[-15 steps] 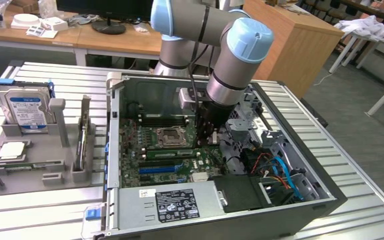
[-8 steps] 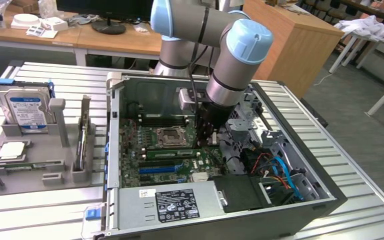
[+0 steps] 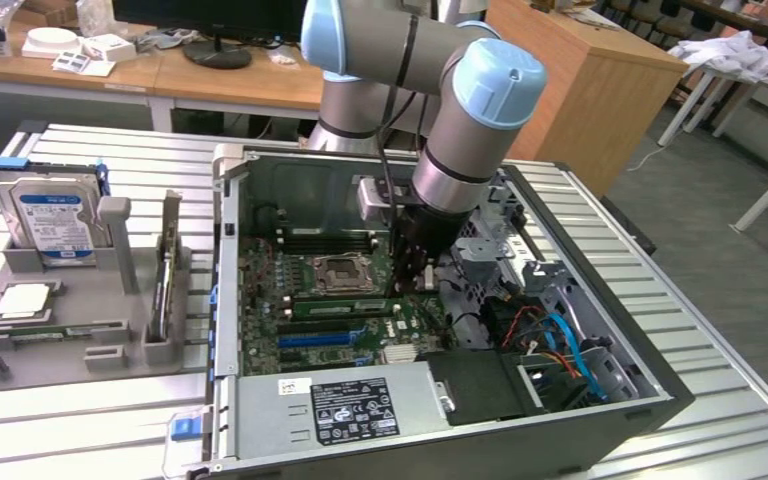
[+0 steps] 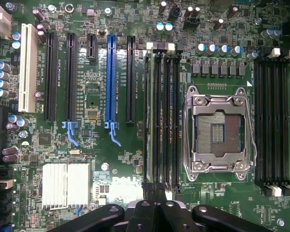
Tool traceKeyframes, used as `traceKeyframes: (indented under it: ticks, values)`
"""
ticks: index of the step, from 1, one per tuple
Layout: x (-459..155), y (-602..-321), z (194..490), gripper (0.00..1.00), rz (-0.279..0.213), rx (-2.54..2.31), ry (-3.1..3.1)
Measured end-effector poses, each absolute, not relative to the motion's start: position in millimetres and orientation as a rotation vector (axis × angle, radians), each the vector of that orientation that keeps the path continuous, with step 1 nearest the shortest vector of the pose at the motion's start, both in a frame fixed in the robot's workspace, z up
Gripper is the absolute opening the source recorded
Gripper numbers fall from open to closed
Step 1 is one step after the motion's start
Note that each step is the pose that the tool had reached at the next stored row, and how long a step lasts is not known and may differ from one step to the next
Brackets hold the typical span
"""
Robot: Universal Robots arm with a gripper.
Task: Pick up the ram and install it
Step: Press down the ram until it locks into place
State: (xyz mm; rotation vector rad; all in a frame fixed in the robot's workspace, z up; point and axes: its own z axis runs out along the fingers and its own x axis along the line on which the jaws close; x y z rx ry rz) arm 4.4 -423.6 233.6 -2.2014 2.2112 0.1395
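I'm counting one robot arm (image 3: 471, 120) reaching into one open computer case (image 3: 624, 400). At nine o'clock from the case in the exterior view, one grey tray (image 3: 91, 350) is holding one hard drive (image 3: 51, 215), one processor chip (image 3: 24, 300) and one ram (image 3: 168, 265) standing on edge. On the board, one processor socket (image 4: 218, 129) is sitting between two banks of four memory slots (image 4: 271, 116). I'm also seeing three long black expansion slots (image 4: 50, 77), one short black slot (image 4: 92, 46), one blue slot (image 4: 110, 82), one white slot (image 4: 26, 67) and one silver heatsink (image 4: 65, 182).

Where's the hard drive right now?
Exterior view's left: the hard drive stands upright in the grey holder, outside the computer case, next to the square processor chip.
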Motion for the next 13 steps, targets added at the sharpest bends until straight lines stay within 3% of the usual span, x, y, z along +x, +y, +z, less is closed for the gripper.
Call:
traceKeyframes:
  ticks: [13]
  values:
    - [4.4,-423.6,229.2,0.11,0.139,-2.201,2.211]
